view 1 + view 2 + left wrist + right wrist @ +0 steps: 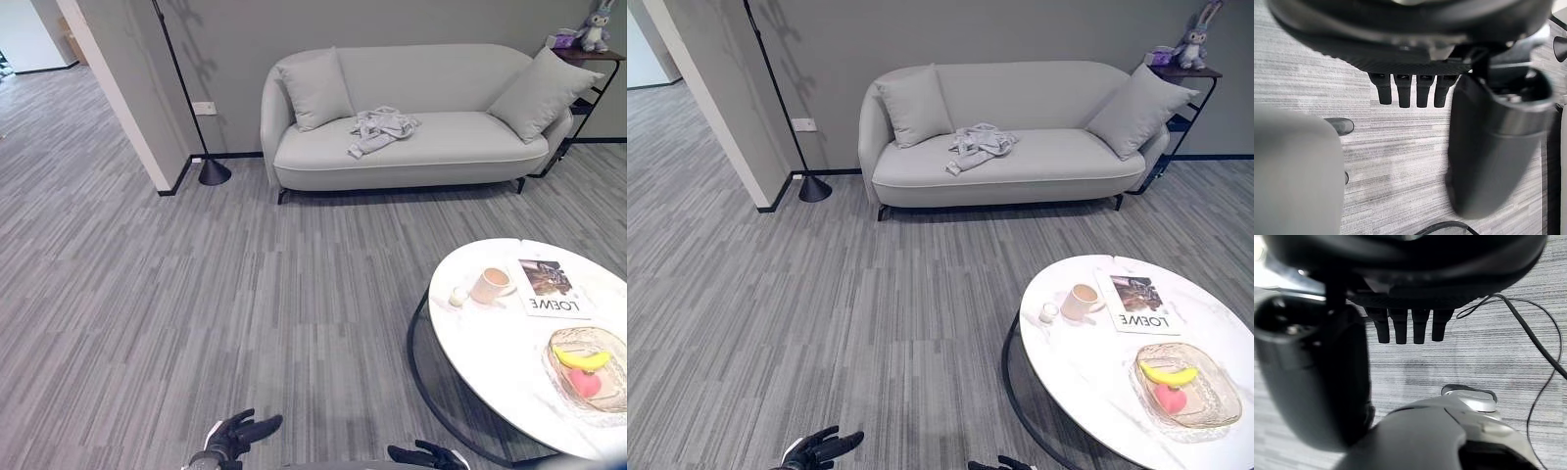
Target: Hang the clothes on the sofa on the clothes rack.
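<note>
A crumpled light grey garment [377,128] lies on the seat of a pale grey sofa [441,157] against the far wall, left of the seat's middle. Both hands hang low and near me, far from the sofa, over the grey floor. My left hand [238,434] has relaxed fingers [1410,90] and holds nothing. My right hand [429,455] is likewise open, its fingers [1408,328] straight over bare floor.
Two grey cushions [315,89] [539,93] sit at the sofa's ends. A thin black pole on a cone base [214,173] stands left of the sofa by a wall corner. A round white table [490,352] at the right carries a cup, a magazine and a fruit dish. A side shelf with a plush rabbit [594,29] stands at the far right.
</note>
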